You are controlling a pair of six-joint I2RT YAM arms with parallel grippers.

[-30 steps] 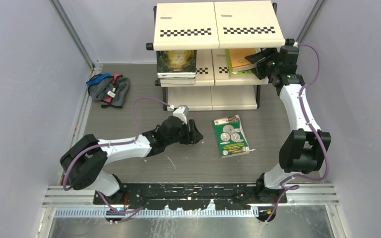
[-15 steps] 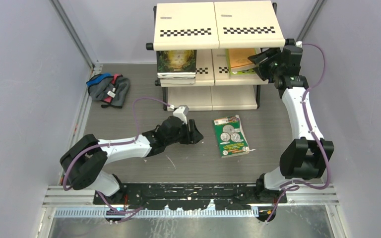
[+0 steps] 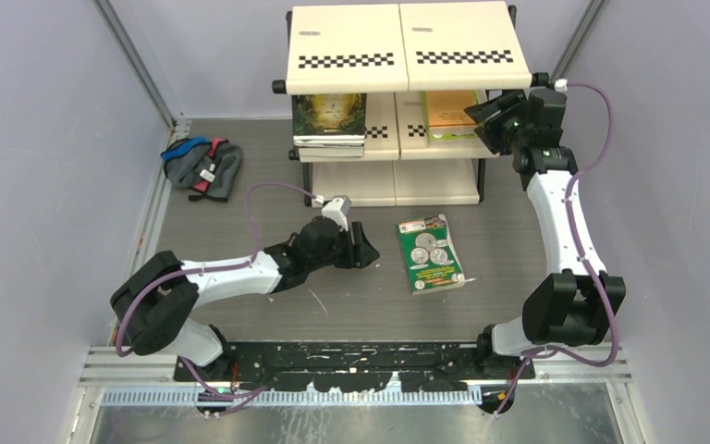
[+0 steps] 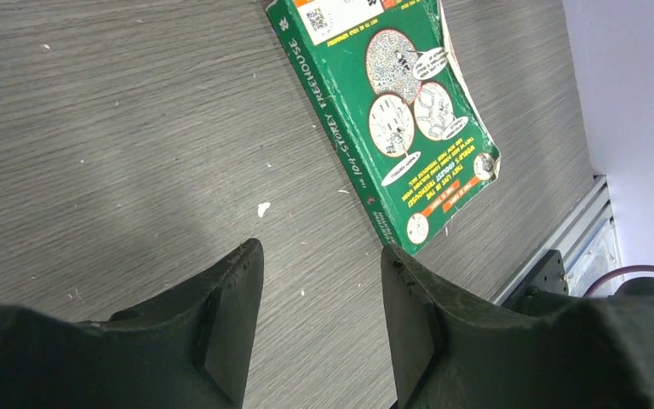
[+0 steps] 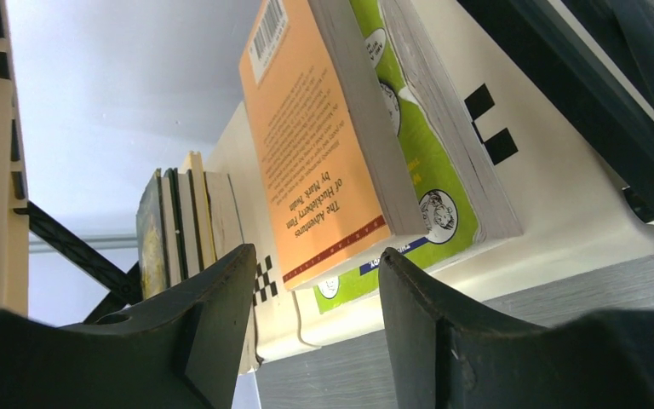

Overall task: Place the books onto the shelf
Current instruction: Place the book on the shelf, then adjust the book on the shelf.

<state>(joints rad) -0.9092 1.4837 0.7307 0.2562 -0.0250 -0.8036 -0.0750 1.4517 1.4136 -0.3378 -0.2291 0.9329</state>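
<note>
Nearly done: on the middle tier of the shelf a stack of books at left, an orange book upon a lime green book at right; only the green Treehouse book left flat on the counter, just before the open, empty left gripper; right gripper likewise open and empty.

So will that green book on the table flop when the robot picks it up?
Probably a bit. The green book looks like a soft paperback, and its cover curls at one edge, so it would likely bend if lifted by a corner. It lies flat on the table, so it shouldn't roll, and a push would probably slide it.
</note>
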